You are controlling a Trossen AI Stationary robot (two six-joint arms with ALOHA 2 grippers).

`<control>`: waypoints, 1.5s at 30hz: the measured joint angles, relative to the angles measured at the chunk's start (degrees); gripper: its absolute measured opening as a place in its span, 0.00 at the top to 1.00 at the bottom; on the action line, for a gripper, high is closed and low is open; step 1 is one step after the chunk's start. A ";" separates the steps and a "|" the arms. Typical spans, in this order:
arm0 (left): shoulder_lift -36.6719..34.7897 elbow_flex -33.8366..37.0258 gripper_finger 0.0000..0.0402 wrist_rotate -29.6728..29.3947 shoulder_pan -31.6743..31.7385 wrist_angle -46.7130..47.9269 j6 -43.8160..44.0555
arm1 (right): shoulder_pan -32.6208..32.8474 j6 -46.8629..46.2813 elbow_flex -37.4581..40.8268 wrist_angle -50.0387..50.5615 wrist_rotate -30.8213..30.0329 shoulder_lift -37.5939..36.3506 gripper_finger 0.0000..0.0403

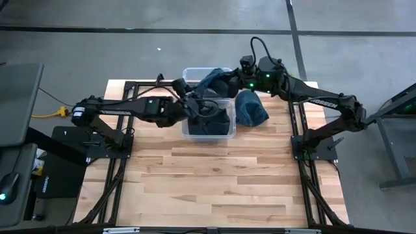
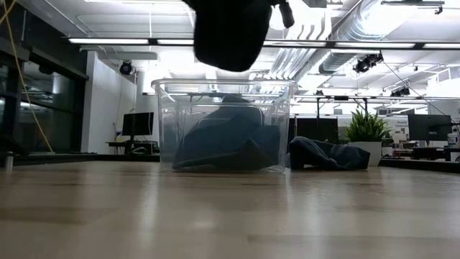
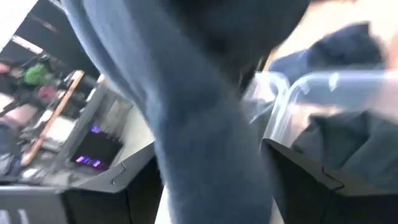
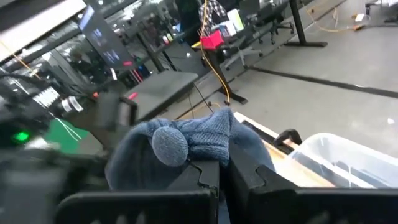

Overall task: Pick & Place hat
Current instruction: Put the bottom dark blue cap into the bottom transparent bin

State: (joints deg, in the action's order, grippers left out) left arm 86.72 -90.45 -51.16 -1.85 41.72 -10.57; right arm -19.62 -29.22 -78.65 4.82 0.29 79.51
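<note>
A dark hat (image 2: 230, 32) hangs in the air above the near clear bin (image 2: 224, 126); it fills the left wrist view as grey-blue cloth (image 3: 193, 124). My left gripper (image 1: 195, 106) is over that bin's left side, its fingers hidden by the cloth. My right gripper (image 4: 219, 177) is shut on a blue knit hat with a pom-pom (image 4: 186, 143), above the far bin (image 1: 195, 73). Another blue hat (image 1: 251, 108) lies flat on the table right of the bins. More dark hats (image 2: 223, 144) lie in the near bin. My left gripper is part open at the dark hat above the near bin, and does not hold it. My right gripper pinches the blue knit hat's cloth (image 4: 211, 155) between its two shut fingers, near the pom-pom (image 4: 170, 146). The hat bunches up beyond the fingertips and is off the table, over the far bin.
The two clear bins stand one behind the other at the table's far middle. The black frame rails (image 1: 120, 175) run along the left and right sides. The near half of the wooden table (image 1: 214, 188) is bare wood.
</note>
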 joint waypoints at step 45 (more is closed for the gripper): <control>1.54 0.00 0.99 3.85 0.01 1.66 4.76 | 0.00 7.51 -0.04 3.04 3.35 -3.18 0.88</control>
State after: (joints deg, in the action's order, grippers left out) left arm 88.26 -90.45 -47.31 -1.84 43.38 -5.81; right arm -19.62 -21.71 -78.70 7.86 3.64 76.33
